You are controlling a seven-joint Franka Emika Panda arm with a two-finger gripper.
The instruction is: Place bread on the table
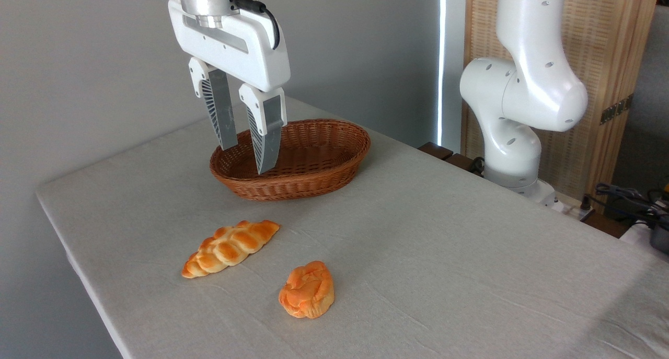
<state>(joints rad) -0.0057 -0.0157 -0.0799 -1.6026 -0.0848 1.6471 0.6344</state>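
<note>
The gripper (246, 159) hangs from the top of the picture, pointing down, its two ribbed fingers (219, 113) spread apart and holding nothing. The white arm (522, 87) stands upright at the right.

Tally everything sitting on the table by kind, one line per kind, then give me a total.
Bread: 2, the small round bun and the long braided loaf
Baskets: 1, the brown wicker basket, with nothing visible in it
Total: 3 things on the table
</note>
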